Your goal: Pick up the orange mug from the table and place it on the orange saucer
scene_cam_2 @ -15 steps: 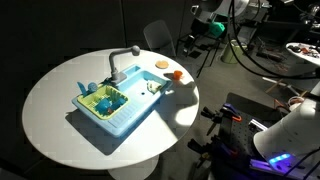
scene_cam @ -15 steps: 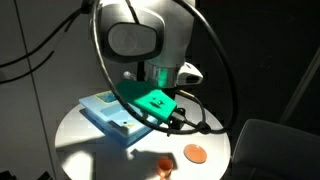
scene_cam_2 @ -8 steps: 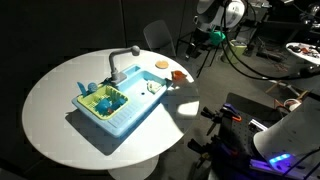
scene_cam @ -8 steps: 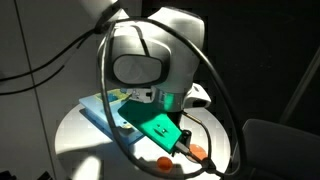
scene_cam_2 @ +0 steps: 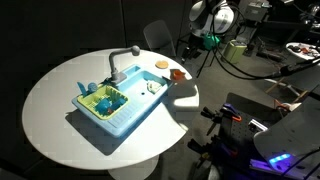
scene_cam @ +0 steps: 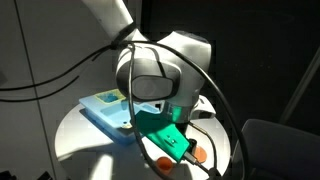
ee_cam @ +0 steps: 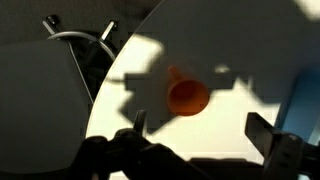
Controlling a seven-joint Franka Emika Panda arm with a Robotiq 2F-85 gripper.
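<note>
The orange mug point(ee_cam: 187, 96) stands upright on the white table point(ee_cam: 230, 45), with its handle pointing away, in the wrist view. My gripper point(ee_cam: 200, 126) hovers above it, open and empty, and the mug lies just ahead of the gap between the two fingers. The mug shows in both exterior views point(scene_cam: 162, 165) point(scene_cam_2: 177, 74). The flat orange saucer point(scene_cam_2: 161, 65) lies beside the mug near the table's edge. In an exterior view the saucer point(scene_cam: 198, 154) is partly hidden behind my gripper point(scene_cam: 182, 148). The saucer is out of the wrist view.
A blue sink toy point(scene_cam_2: 115, 106) with a grey tap and small green items fills the table's middle, next to the mug; it also shows behind the arm point(scene_cam: 100, 108). A dark chair point(scene_cam_2: 158, 36) stands beyond the table edge. Cables hang from the arm point(scene_cam: 110, 60).
The arm has come down and across toward the mug. In an exterior view the gripper now covers part of the saucer. Mug and saucer have not moved.
</note>
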